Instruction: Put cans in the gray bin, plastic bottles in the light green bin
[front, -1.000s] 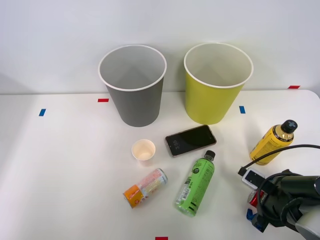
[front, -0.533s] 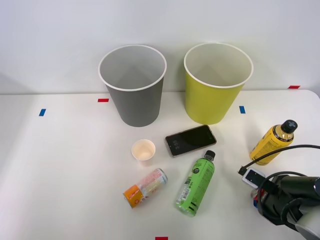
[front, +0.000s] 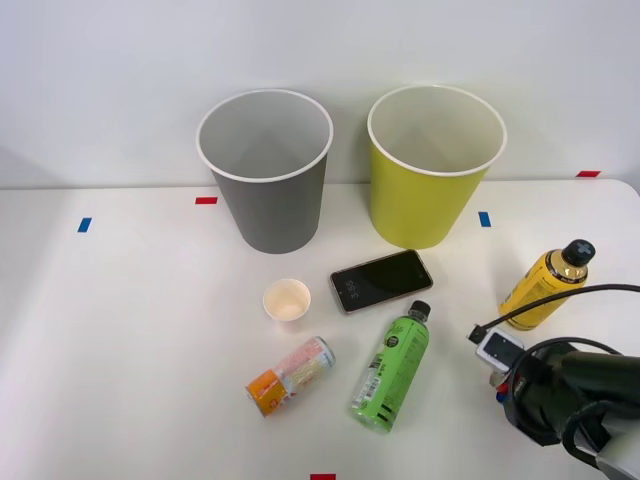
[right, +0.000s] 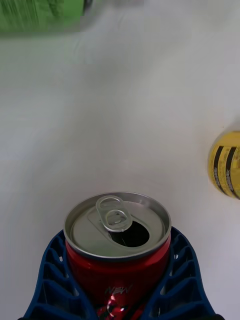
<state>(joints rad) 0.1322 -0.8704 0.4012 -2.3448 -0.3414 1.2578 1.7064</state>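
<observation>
A shiny red can (right: 117, 260) stands upright with its opened top showing, and my right gripper (right: 117, 240) is shut on it, one blue ribbed finger (right: 47, 272) on each side. In the front view my right arm (front: 565, 395) covers the can at the table's near right corner. The orange and pink can (front: 290, 375) lies on its side near the front centre. Right of it lies the green bottle (front: 392, 368), and the yellow-orange bottle (front: 545, 285) is by the right edge. The gray bin (front: 268, 205) and the light green bin (front: 430, 200) stand at the back.
A black phone (front: 381, 280) lies in front of the light green bin. A small cream paper cup (front: 287, 300) stands upright in front of the gray bin. Blue and red tape marks dot the white table (front: 130, 330). A black cable loops over my wrist.
My right wrist has shifted a little to the left and towards the table's middle. The blue fingertips that showed under it in the front view are now mostly covered.
</observation>
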